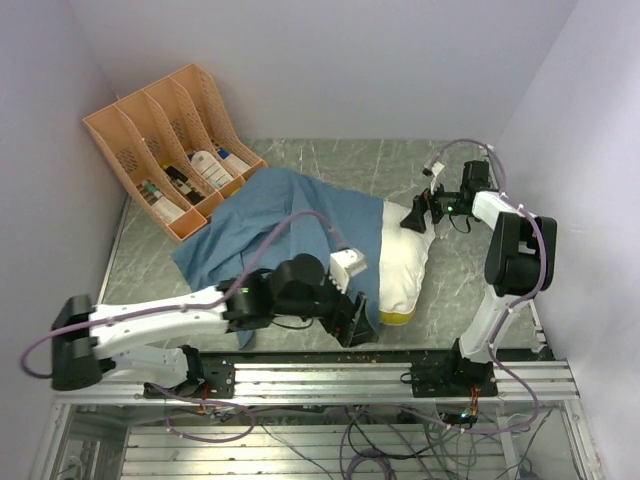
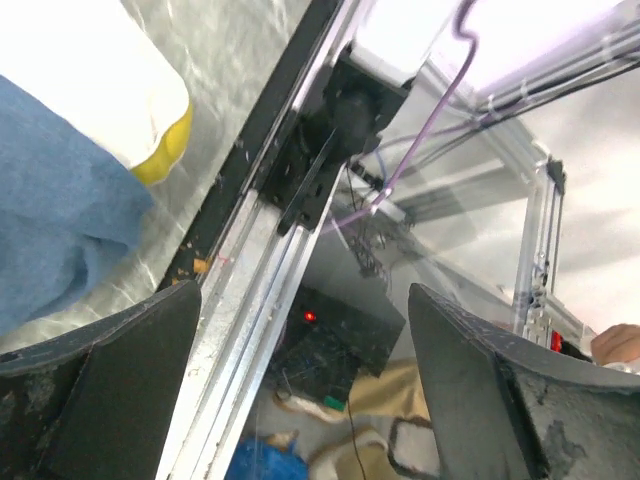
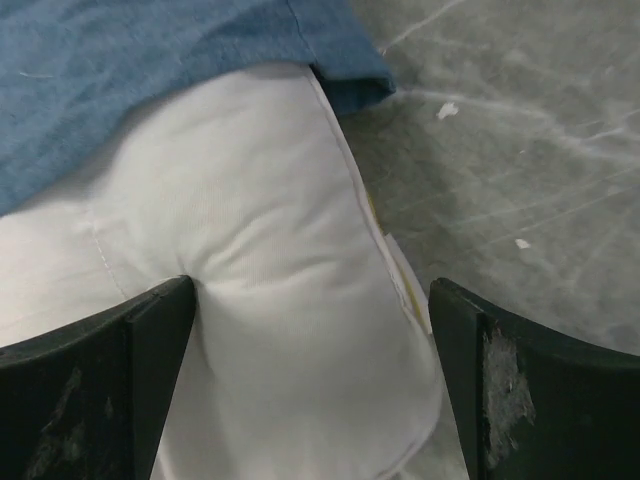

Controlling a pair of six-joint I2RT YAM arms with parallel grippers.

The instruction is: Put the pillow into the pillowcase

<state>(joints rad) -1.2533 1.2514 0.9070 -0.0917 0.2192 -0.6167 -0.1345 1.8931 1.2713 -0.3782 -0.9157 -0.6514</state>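
Observation:
The blue pillowcase (image 1: 290, 230) lies wrinkled across the middle of the table and covers most of the pillow. The cream-white pillow (image 1: 405, 270) sticks out of its right end, with a yellow near corner. My right gripper (image 1: 415, 215) is open at the pillow's far right corner. In the right wrist view its fingers (image 3: 100, 380) straddle the pillow (image 3: 280, 330), the left one pressing into it, with the pillowcase (image 3: 150, 80) hem just beyond. My left gripper (image 1: 355, 322) is open and empty by the table's front edge, beside the pillowcase (image 2: 50, 220) and the pillow's yellow corner (image 2: 160, 150).
An orange file organizer (image 1: 170, 140) holding several small items stands at the back left, touching the pillowcase's far corner. The aluminium rail (image 1: 380, 378) runs along the front edge. Walls close in the left, back and right. Bare marble table (image 1: 470, 290) shows right of the pillow.

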